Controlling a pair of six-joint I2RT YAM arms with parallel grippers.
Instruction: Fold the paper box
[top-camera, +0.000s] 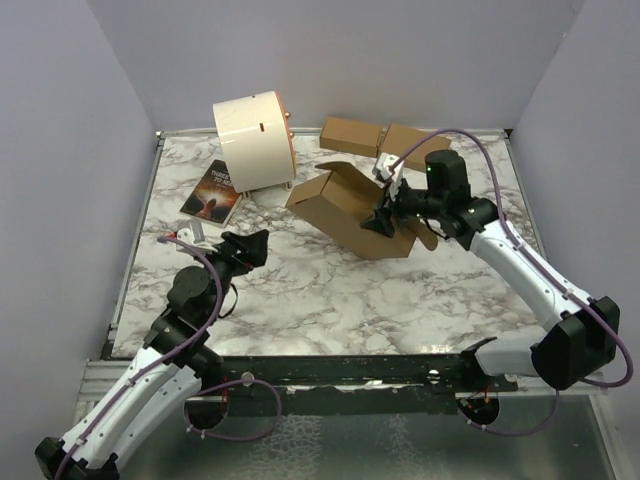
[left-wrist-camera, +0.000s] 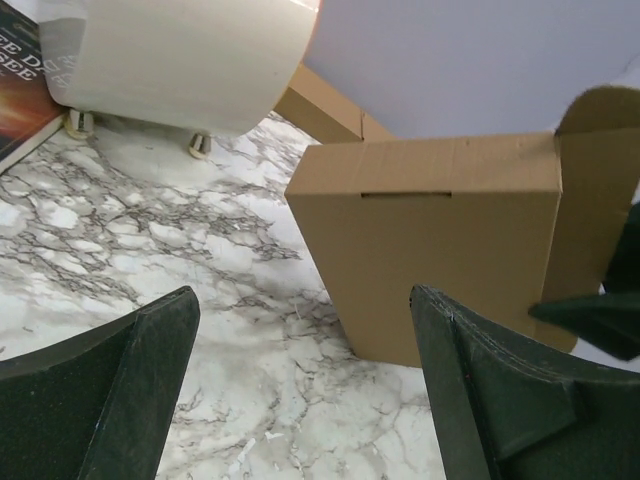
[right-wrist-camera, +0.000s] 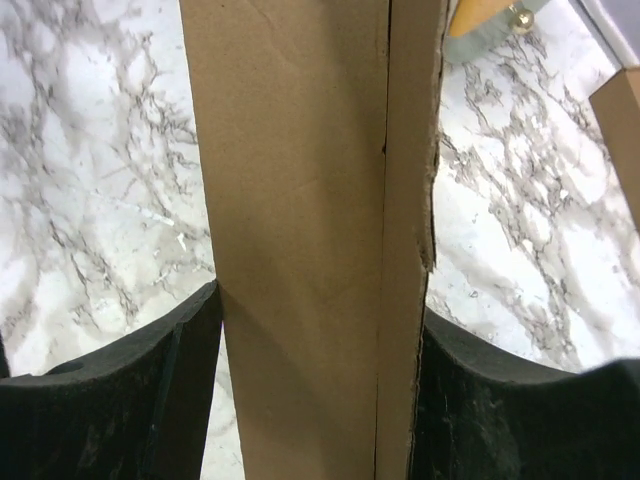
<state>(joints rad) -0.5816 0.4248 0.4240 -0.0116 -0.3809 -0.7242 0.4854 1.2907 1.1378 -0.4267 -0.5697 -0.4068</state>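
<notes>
The paper box (top-camera: 350, 205) is a partly folded brown cardboard mailer with raised walls and open flaps, at the middle right of the marble table. My right gripper (top-camera: 383, 222) is shut on one of its side walls; in the right wrist view the cardboard strip (right-wrist-camera: 300, 200) fills the gap between both fingers (right-wrist-camera: 318, 300). My left gripper (top-camera: 250, 247) is open and empty, well above the table to the left of the box. In the left wrist view the box (left-wrist-camera: 440, 240) stands just ahead of the open gripper (left-wrist-camera: 302, 295), with the slotted front wall facing it.
A cream cylindrical drum (top-camera: 252, 140) lies at the back left, also in the left wrist view (left-wrist-camera: 180, 60). A dark book (top-camera: 212, 192) lies beside it. Two small closed brown boxes (top-camera: 350, 132) (top-camera: 415, 143) sit at the back, behind the paper box.
</notes>
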